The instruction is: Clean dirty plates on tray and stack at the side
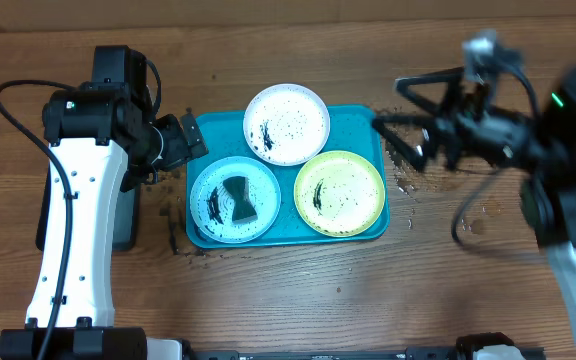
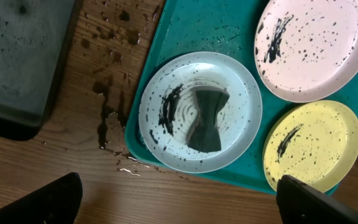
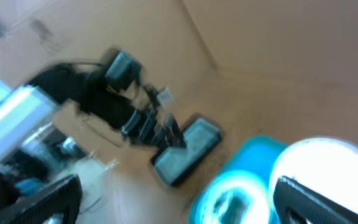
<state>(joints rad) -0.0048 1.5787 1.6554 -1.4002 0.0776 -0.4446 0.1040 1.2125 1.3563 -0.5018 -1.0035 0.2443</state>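
Three speckled plates lie in the turquoise tray (image 1: pixel 360 120): a white one (image 1: pixel 286 123) at the back, a light blue one (image 1: pixel 213 205) front left and a yellow-green one (image 1: pixel 339 193) front right. A dark folded pad (image 1: pixel 237 198) rests on the blue plate. My left gripper (image 1: pixel 190 140) hangs open by the tray's back left corner. In the left wrist view the left gripper (image 2: pixel 179 196) is over bare wood beside the blue plate (image 2: pixel 241 118), holding nothing. My right gripper (image 1: pixel 400 118) is open and blurred in the air, right of the tray.
A black tray (image 2: pixel 20 56) lies left of the turquoise one, partly under the left arm (image 1: pixel 78 200). Dark specks and wet smears mark the wood (image 2: pixel 107 118) beside the tray and to its right (image 1: pixel 403 180). The right wrist view is blurred.
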